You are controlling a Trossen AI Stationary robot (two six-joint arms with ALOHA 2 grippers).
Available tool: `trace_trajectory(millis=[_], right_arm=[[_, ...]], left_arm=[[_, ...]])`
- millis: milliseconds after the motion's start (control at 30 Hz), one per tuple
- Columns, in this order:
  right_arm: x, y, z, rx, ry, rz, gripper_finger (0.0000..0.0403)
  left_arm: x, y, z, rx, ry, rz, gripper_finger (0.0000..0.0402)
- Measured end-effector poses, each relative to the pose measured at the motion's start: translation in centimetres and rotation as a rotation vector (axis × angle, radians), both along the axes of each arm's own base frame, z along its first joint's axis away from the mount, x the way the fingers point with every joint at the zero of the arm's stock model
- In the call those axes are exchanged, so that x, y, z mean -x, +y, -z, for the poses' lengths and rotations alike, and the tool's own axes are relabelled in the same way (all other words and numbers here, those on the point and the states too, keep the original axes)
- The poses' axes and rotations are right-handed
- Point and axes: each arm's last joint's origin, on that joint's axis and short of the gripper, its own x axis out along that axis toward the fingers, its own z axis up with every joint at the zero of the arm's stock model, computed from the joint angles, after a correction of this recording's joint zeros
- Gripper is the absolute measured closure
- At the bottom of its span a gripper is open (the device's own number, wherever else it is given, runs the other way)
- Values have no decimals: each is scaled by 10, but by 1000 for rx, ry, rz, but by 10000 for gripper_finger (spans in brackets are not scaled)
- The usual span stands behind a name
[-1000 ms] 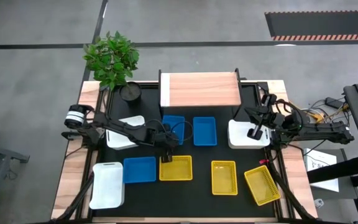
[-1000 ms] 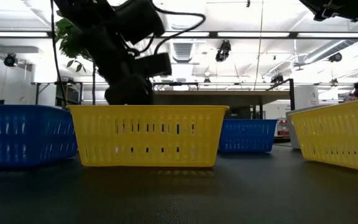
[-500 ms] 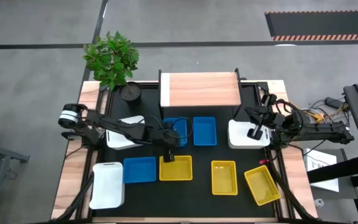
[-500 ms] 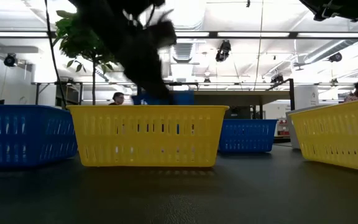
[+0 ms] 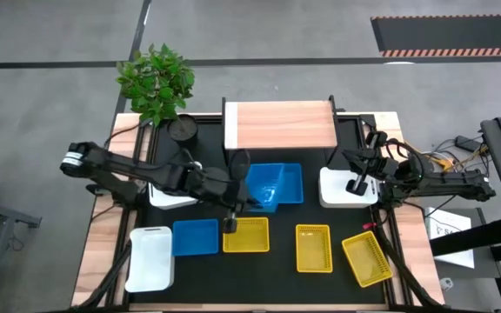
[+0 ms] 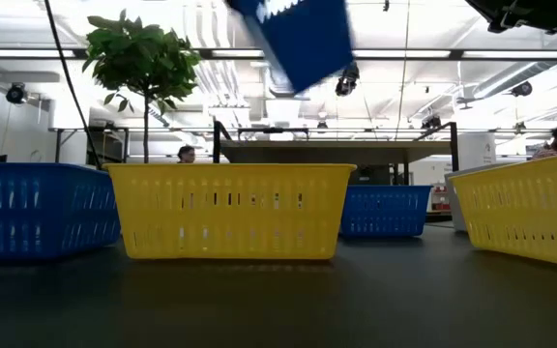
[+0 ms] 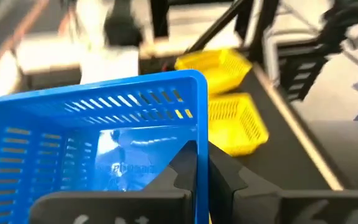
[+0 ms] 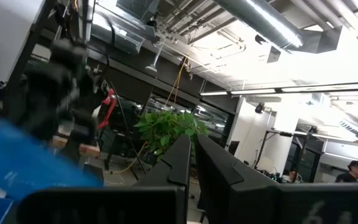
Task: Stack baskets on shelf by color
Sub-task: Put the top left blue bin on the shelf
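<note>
You have a blue basket (image 5: pixel 263 185) pinched by one wall in the left gripper (image 7: pixel 197 169), lifted clear of the mat and tilted, hanging over the middle of the table just in front of the shelf (image 5: pixel 281 126); the low view shows it in the air above the yellow basket (image 6: pixel 230 210) nearest that camera. Judge it as light, thin moulded plastic: stiff enough to hold its shape, but the perforated walls will likely flex, and a one-wall grip lets the basket swing, so keep the hold near the middle of a wall and low on the rim. The plastic looks smooth and could slip if the pinch loosens. The lifted basket is empty. A second blue basket (image 5: pixel 290 183) sits partly under it on the mat, and a third blue basket (image 5: pixel 196 236) lies toward the front left. Three yellow baskets stand empty along the front edge, the rightmost (image 5: pixel 365 258) skewed near the front right corner. One white basket (image 5: pixel 150 257) lies at the front left corner, another (image 5: pixel 170 192) under the left arm, and the third (image 5: pixel 344 186) near the right edge, under the right gripper (image 5: pixel 355 184), whose jaws look pressed together in its wrist view. The shelf top carries no basket yet.
</note>
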Motion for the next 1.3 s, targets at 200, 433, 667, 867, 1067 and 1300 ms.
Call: trace_trajectory(millis=[200, 433, 667, 867, 1067, 1300], right_arm=[[0, 0, 0, 0, 0, 0, 385], [0, 0, 0, 0, 0, 0, 385], [0, 0, 0, 0, 2, 0, 385], [0, 0, 0, 7, 4, 4, 385], [-1, 0, 1, 11, 12, 8, 385], [-2, 0, 1, 15, 16, 10, 385]], left_arm=[[-5, 1, -40, -130, -140, -13, 401], [-16, 37, -39, -295, -81, -270, 402], [-27, 90, -13, -341, 89, -409, 402], [-36, 133, 14, -343, 207, -509, 402], [-37, 156, 25, -350, 259, -554, 401], [-34, 160, 31, -389, 319, -484, 401]])
